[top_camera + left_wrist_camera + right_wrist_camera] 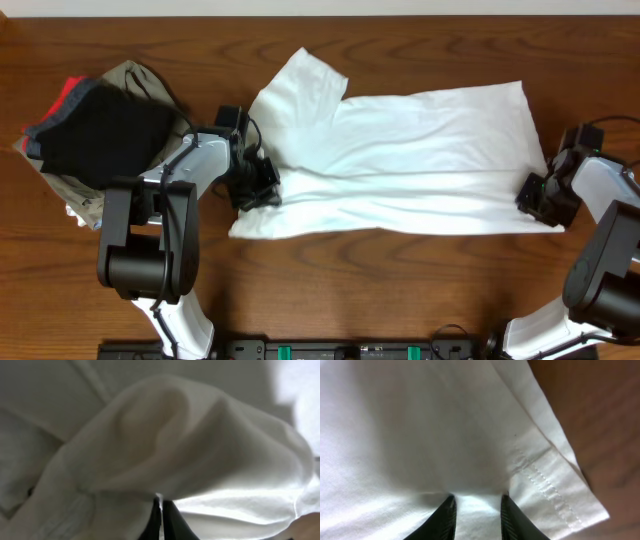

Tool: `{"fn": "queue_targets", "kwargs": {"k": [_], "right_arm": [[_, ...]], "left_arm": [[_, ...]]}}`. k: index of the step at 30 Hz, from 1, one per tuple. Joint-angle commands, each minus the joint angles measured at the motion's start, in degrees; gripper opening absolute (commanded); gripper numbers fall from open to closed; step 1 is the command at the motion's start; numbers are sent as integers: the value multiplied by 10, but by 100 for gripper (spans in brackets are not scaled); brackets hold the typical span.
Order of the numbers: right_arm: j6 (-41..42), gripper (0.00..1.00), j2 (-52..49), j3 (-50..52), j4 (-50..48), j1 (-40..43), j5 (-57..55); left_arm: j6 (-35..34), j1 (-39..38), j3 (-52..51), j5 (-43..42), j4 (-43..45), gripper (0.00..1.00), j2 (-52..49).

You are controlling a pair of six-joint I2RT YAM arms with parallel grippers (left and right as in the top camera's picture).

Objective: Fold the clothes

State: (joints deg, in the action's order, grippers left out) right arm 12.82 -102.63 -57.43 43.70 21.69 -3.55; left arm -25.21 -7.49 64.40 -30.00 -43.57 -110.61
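Clothes: white, thin, wrinkled. Spread wide across the middle of the table, long side running left to right. Sleeve angled up and away at the upper left. Lower edge ragged with folds; right edge straighter.

Left edge, about halfway down: under the left gripper. Fingers together in the left wrist view, with only a thin sliver of white showing between them. Clamped on the cloth. A soft raised fold of fabric bulging up directly beyond the tips and filling most of that view.

Lower right corner: at the right gripper. Fingers a little apart, not closed on the cloth that shows through the gap, with creases running into it. Stitched hem just to the right of the tips, slanting down to the garment's corner. Bare wood beyond it.

Pile of folded garments in black, khaki and red: far left of the table, behind the left arm, apart from the clothes.
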Motion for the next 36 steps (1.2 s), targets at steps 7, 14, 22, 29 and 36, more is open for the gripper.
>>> {"fn": "queue_targets", "kwargs": {"k": [7, 14, 22, 29, 36], "right_arm": [[73, 22, -25, 77, 49, 29, -63], [72, 19, -21, 82, 32, 42, -50], [-13, 22, 43, 35, 7, 41, 88], [-17, 28, 152, -12, -6, 41, 98], [-17, 29, 157, -13, -50, 42, 91]], "left_arm": [[84, 4, -16, 37, -126, 11, -14], [102, 4, -16, 41, -113, 11, -14], [102, 4, -16, 41, -77, 11, -14], [102, 4, -15, 41, -67, 12, -14], [102, 4, -16, 41, -66, 13, -14]]}}
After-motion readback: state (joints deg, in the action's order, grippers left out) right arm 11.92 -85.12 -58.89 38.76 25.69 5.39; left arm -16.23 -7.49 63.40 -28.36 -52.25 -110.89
